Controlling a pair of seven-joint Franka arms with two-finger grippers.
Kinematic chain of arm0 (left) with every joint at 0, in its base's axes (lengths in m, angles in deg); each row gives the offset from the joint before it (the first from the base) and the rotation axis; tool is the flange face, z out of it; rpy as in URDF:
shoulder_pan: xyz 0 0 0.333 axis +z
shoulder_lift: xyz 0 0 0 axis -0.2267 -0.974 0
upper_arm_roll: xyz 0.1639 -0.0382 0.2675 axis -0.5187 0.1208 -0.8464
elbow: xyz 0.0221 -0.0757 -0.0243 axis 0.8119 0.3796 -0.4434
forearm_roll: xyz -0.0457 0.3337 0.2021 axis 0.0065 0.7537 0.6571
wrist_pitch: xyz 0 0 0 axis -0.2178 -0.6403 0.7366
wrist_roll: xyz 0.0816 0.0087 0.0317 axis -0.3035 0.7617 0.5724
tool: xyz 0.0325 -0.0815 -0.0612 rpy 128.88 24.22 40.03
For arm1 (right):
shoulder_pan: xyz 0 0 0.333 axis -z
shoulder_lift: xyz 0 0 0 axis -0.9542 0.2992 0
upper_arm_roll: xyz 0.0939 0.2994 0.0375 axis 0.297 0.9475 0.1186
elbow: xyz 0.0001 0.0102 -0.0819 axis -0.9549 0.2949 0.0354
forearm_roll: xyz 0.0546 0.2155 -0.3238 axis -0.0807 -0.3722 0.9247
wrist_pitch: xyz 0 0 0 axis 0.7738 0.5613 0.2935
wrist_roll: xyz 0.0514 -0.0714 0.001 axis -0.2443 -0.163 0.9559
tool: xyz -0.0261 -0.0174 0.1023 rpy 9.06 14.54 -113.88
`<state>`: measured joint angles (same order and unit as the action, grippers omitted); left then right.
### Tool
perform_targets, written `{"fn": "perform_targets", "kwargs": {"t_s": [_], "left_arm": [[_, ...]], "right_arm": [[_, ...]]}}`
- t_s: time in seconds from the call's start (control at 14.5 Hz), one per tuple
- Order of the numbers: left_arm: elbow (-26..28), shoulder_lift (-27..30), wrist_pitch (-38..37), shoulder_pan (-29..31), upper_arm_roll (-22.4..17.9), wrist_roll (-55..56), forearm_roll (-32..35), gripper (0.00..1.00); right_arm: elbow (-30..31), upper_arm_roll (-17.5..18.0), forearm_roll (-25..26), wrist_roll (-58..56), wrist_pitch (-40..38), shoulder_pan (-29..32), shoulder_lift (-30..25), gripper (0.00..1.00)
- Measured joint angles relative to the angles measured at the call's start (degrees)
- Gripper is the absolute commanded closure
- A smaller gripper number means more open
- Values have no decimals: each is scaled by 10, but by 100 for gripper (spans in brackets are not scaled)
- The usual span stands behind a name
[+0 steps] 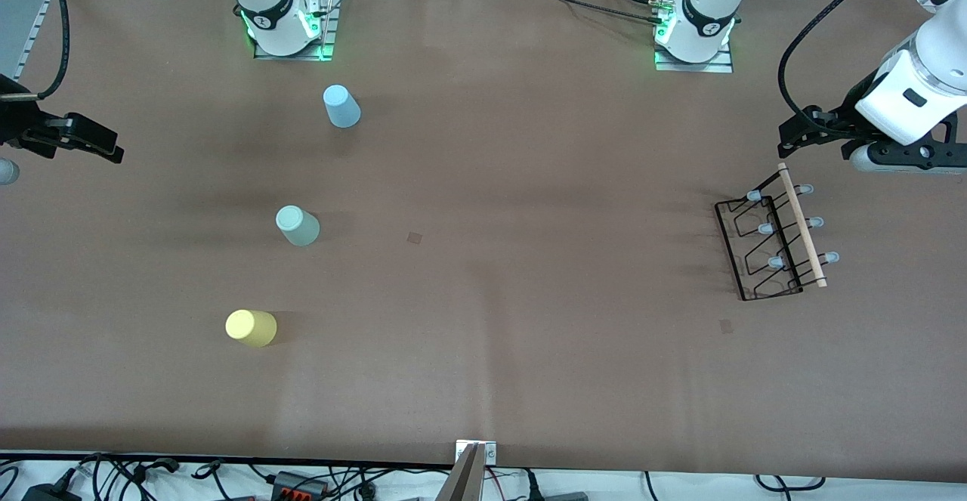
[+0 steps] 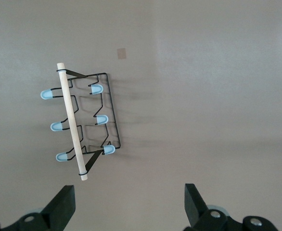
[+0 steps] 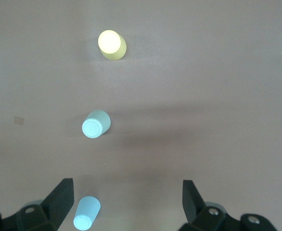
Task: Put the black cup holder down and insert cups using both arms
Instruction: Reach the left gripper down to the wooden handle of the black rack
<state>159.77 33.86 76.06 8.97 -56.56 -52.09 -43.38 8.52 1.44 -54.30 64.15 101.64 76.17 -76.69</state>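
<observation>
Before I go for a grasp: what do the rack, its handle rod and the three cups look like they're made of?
Black cup holder: thin bent wire, probably metal with a matte black coat; pale blue peg tips look like soft caps.
Handle rod: light, matte, likely unfinished wood.
Yellow cup, green cup, blue cup: opaque, evenly coloured, smooth with a dull sheen, probably plastic.

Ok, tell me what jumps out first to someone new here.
Three cups stand upside down toward the right arm's end: the blue cup farthest from the front camera, the green cup midway, the yellow cup nearest. The black cup holder lies alone toward the left arm's end.
</observation>
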Motion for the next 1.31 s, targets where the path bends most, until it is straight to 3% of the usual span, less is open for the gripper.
{"fn": "perform_targets", "kwargs": {"t_s": [0.55, 0.83, 1.31], "left_arm": [[0, -1, -1, 0, 0, 0, 0, 0], [-1, -20, -53, 2, 0, 0, 0, 0], [-62, -134, -62, 71, -2, -7, 1, 0]], "right_arm": [[0, 0, 0, -1, -1, 0, 0, 0], [0, 0, 0, -1, -17, 0, 0, 0], [9, 1, 0, -6, -42, -1, 24, 0]]}}
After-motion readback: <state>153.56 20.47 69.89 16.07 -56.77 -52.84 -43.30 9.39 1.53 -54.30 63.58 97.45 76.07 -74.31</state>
